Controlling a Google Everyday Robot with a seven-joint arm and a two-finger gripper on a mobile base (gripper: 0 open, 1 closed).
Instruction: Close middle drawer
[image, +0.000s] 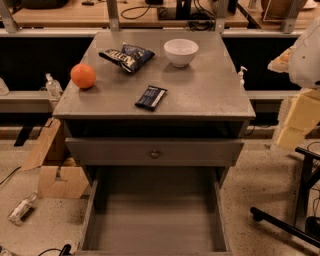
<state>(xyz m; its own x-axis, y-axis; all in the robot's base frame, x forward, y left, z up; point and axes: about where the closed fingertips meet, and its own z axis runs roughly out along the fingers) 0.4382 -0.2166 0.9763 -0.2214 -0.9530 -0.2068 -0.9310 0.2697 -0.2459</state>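
The middle drawer (155, 220) is a long, deep, dull-grey box pulled far out of the grey cabinet (200, 95) toward the camera. Its inside is empty. Its front panel lies along the bottom edge of the view and its knob is hidden. Above it, a wider grey drawer front (110, 151) with a small brassy knob (155, 154) stands slightly out from the cabinet. The gripper is in view. A white rounded shape (309, 52) at the right edge could be part of the arm.
On the cabinet top lie an orange (83, 75), a chip bag (126, 56), a white bowl (180, 51) and a dark snack bar (151, 97). Cardboard (59, 181) and a bottle (21, 209) lie on the floor at left. A black chair base (295, 220) and the yellow gripper (300, 120) are at right.
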